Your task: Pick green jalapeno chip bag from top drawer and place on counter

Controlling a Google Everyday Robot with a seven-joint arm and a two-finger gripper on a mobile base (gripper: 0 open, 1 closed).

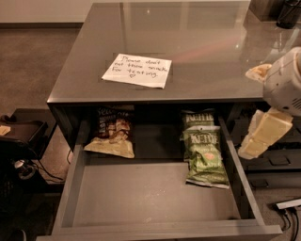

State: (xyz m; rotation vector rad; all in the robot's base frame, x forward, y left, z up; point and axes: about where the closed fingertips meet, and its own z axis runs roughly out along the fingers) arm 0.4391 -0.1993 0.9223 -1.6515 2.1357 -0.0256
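Green jalapeno chip bag (207,157) lay flat on the floor of the top drawer (155,197), R side, close by the R wall, just L of my lower finger. White KETTLE lettering faced up, small orange-red pic mid-front. Its top end touched or overlapped a 2nd, darker green bag (197,117) sitting further back, partly under the front edge of the counter (197,42). Drawer stood pulled out wide. A dark brown & cream bag (112,134) lay at the back L, well apart from the fingers, on the far side of both green bags.

Gripper (247,113) hung off the R side of the drawer, outside its wall, approx level w/ the counter's front edge. Fingers (265,134) were spread wide: one up over the counter's R edge, the other down beside the drawer wall. Nothing was held between them, and I saw no contact w/ any bag.

Counter carried a white handwritten note (137,70), up and well L of the upper finger. Dark object (287,12) sat at the counter's far R corner, beyond the fingers; couldn't tell what it was. Black gear & cables (21,141) lay on the floor, far L of the drawer.
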